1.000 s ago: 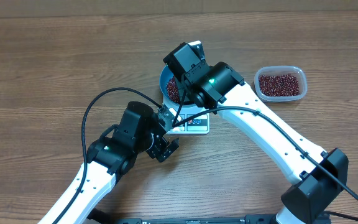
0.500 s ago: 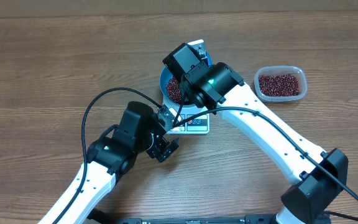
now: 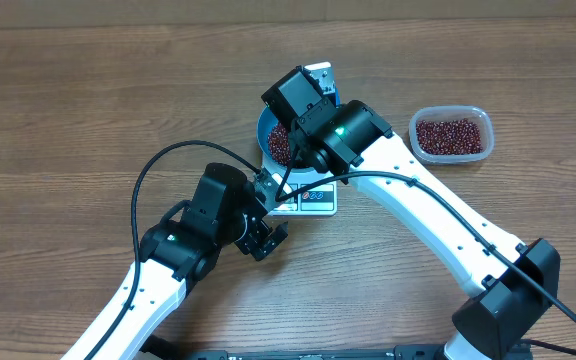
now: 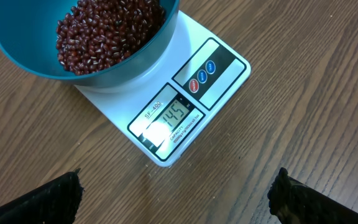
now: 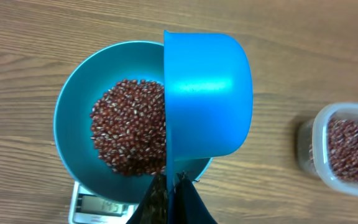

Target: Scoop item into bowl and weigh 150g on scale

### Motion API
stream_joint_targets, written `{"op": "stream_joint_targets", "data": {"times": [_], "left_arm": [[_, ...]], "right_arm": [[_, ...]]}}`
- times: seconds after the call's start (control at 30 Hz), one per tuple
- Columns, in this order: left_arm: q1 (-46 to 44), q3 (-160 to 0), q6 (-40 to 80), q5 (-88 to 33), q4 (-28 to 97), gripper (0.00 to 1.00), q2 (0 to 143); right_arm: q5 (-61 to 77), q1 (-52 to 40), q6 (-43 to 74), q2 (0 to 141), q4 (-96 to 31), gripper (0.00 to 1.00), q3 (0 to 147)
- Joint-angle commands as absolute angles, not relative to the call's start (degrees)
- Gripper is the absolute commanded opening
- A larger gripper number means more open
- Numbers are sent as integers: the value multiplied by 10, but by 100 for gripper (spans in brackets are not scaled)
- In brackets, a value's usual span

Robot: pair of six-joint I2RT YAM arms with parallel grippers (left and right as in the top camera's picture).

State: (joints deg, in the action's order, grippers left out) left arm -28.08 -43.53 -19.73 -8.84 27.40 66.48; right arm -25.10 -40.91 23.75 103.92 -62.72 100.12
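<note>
Nearest, on the robot's side of the small white square digital scale: left gripper over bare wooden table, jaws spread wide, holding nothing. The scale's display looks to read 145, a little short of target. On the scale's platform sits the round deep blue bowl, with the heap of small dark red-brown beans inside it. Over the bowl's tub-side half hangs the small blue plastic scoop, tipped on its side, mouth toward the beans; its contents are hidden. Right gripper is clamped shut on the scoop's handle. To the right of the scale, well apart from it, is the clear plastic tub of spare beans. Judgement: final top-up. Tip in tiny increments, pause for the reading to settle, keep the scoop off the bowl rim, and stop before overshooting.
</note>
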Motion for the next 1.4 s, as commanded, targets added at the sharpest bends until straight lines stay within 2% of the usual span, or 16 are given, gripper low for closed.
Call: {"op": "stream_joint_targets", "data": {"times": [0.0,0.17,0.37,0.63,0.8,0.97,1.37], "left_arm": [[-278,-432,-206,-97,272,99,659],[-278,-432,-206,-97,272,99,659],[-278,-432,-206,-97,272,100,659],[-278,-432,-206,-97,272,100,659],[-278,-432,-206,-97,272,100,659],[-278,-432,-206,-97,272,99,659],[-278,-432,-206,-97,272,99,659]], "right_arm": [[-205,-411,312,1022,-624,4,1018],[-208,-409,354,1020,-622,4,1018],[-281,-391,390,999,-622,4,1018],[-378,-320,390,982,-633,4,1018],[-373,-253,388,982,-642,4,1017],[-362,-203,388,982,-719,4,1017],[-350,-145,371,983,-776,4,1015]]}}
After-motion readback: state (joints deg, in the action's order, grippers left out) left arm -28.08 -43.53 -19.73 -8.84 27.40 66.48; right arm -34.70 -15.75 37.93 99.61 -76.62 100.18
